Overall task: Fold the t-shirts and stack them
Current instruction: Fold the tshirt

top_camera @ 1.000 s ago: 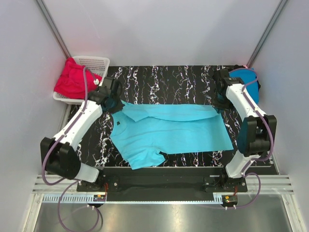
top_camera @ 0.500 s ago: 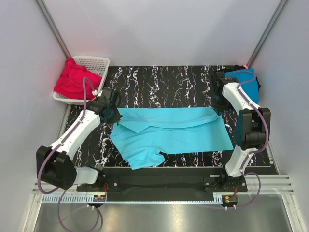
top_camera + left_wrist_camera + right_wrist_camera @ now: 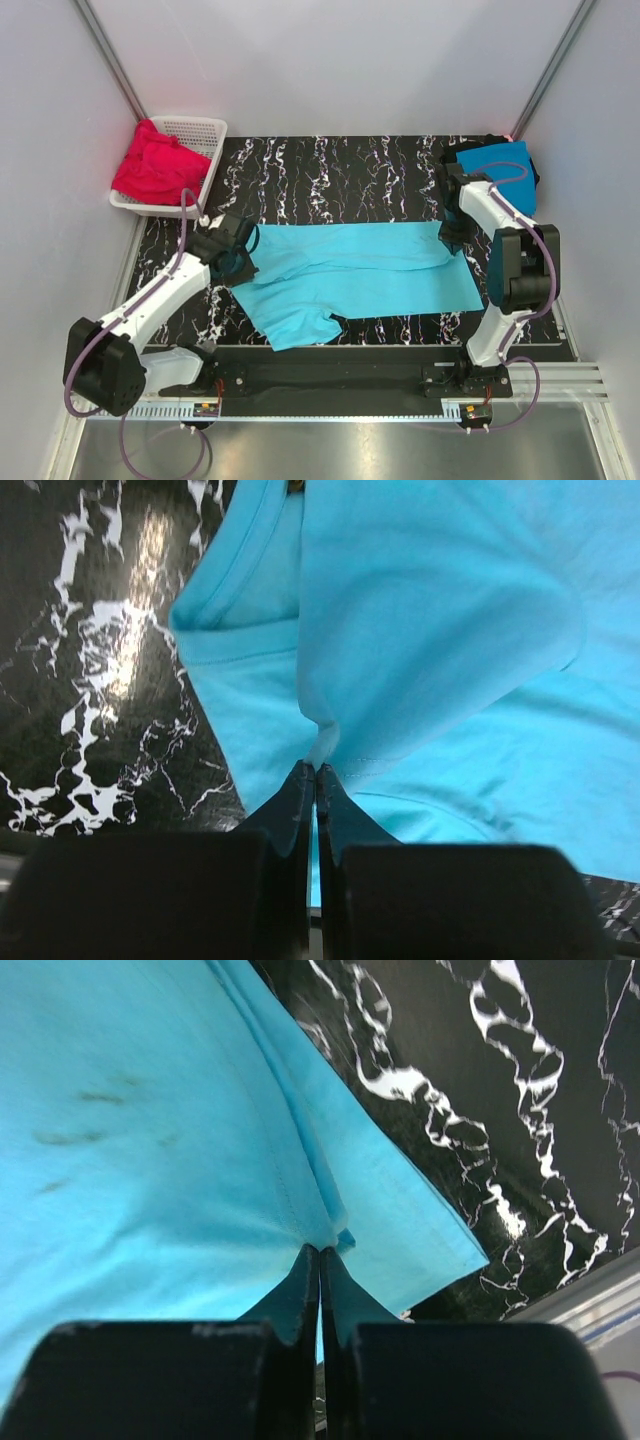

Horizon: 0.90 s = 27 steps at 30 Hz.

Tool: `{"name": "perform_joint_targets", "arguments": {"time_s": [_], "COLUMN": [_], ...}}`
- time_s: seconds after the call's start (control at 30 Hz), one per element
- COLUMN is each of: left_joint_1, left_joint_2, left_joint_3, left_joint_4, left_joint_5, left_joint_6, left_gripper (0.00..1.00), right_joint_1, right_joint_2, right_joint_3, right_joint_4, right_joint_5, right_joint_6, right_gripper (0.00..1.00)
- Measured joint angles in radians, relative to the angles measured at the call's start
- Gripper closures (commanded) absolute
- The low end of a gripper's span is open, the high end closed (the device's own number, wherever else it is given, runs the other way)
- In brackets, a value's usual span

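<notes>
A light turquoise t-shirt (image 3: 355, 272) lies across the middle of the black marbled table, its far half folded forward over the near half. My left gripper (image 3: 240, 262) is shut on the shirt's left edge (image 3: 318, 765). My right gripper (image 3: 450, 240) is shut on its right edge (image 3: 322, 1247). In both wrist views the jaws pinch a fold of turquoise cloth. A deeper blue shirt (image 3: 500, 168) lies folded at the far right corner. Red shirts (image 3: 155, 165) fill a white basket at the far left.
The white lattice basket (image 3: 197, 130) stands at the table's far left corner, partly off the table. Bare marbled tabletop (image 3: 340, 175) shows beyond the turquoise shirt. White walls close in on the left, back and right.
Both grippers have moved toward the near edge, carrying the shirt's far edge with them. The folded-over top layer now covers more of the lower layer.
</notes>
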Motion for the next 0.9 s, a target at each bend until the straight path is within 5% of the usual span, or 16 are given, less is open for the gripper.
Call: {"name": "perform_joint_targets", "arguments": {"time_s": [0.03, 0.1, 0.17, 0.53, 0.9], "left_joint_1": [-0.009, -0.028, -0.044, -0.089, -0.089], "left_joint_2": [0.000, 0.000, -0.002, -0.062, 0.047], "left_joint_3": [-0.013, -0.042, -0.068, -0.111, 0.119], "left_joint_4": [-0.001, -0.001, 0.000, -0.029, -0.046], "left_joint_5": [0.000, 0.000, -0.004, -0.046, -0.101], "left_joint_6": [-0.009, -0.029, -0.050, -0.125, -0.059], "left_gripper": [1.00, 0.99, 0.85, 0.38, 0.32], "right_joint_1": [0.000, 0.000, 0.000, 0.008, 0.031], "right_joint_2": [-0.009, -0.032, -0.047, -0.108, -0.138], "right_joint_3": [-0.023, -0.080, -0.130, -0.137, -0.016], "right_joint_4": [0.001, 0.005, 0.005, -0.006, 0.007], "right_joint_5": [0.000, -0.001, -0.003, 0.008, -0.019], "right_joint_6": [0.002, 0.011, 0.022, 0.043, 0.015], "right_gripper": [0.97, 0.78, 0.68, 0.64, 0.64]}}
